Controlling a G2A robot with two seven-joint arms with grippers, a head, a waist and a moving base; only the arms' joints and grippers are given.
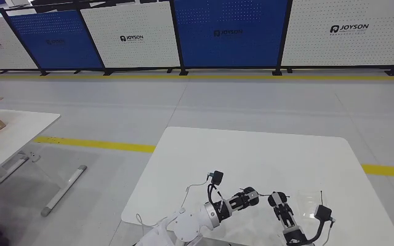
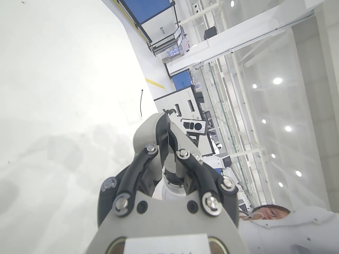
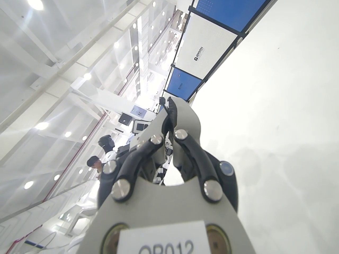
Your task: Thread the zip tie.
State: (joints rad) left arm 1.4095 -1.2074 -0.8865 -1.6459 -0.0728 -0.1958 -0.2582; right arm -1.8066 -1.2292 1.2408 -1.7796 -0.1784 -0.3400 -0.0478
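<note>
You have 2 zip ties — loose zip tie (image 2: 141, 101), gripped zip tie (image 3: 163, 101) — 2 grippers (left gripper (image 2: 166, 116), right gripper (image 3: 172, 112)) and 2 tables: work table (image 1: 258, 154), side table (image 1: 24, 126).

grey floor (image 1: 184, 104), yellow lines (image 1: 92, 144) | blue-white panels (image 1: 231, 31) | ceiling lamps (image 2: 277, 81) lit

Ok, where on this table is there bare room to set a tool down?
The far half of the table, up to its far edge, is bare, and so is the near left corner beside the left gripper. Crowded: near right, around the right gripper, clear plastic and spare zip tie.
</note>
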